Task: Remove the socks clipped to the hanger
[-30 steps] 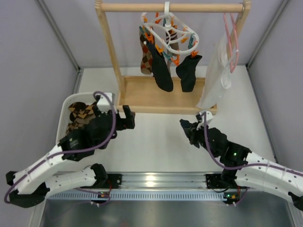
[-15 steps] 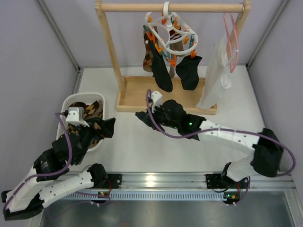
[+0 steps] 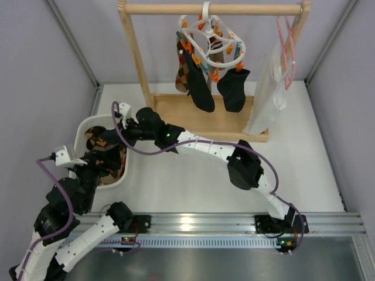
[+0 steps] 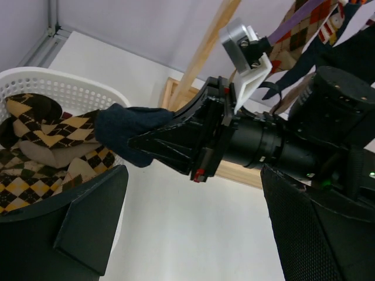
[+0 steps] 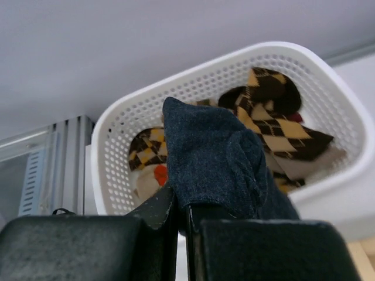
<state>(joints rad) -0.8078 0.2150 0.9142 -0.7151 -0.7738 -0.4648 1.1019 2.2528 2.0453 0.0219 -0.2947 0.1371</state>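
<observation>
Right wrist view fills with the dark navy knitted sock [image 5: 217, 158]. The right gripper [image 5: 181, 213] has its jaws clamped on the sock's lower part, and the rest of the fabric is bunched loosely above them. Just behind the sock is the white perforated plastic basket [image 5: 176, 88], which holds a heap of brown, orange and cream argyle socks [image 5: 275, 123]. In the top external view the right arm reaches far across the tabletop, its jaws just over the basket's rim. My read is that the step in hand is letting this sock drop into the basket.

The left gripper [image 4: 193, 225] sits by the basket's near end, jaws wide apart and holding nothing.

Well beyond the basket's far end, the white plastic oval ring hanger [image 3: 212, 40] hangs by its hook from the wooden rail rack [image 3: 137, 64]. At least three socks are clipped to it in orange and teal clothespins: one argyle hanging sock [image 3: 183, 73] and two dark hanging socks [image 3: 200, 88].

These socks should be light and limp, with no shape of their own, so one will simply sag and fall once freed. The likely resistance is the pin's bite. A good hold would be near the cuff, just under the clothespin, with a steady downward pull. A pinch at the toe would probably stretch the knit and set the free-hanging ring swinging.
</observation>
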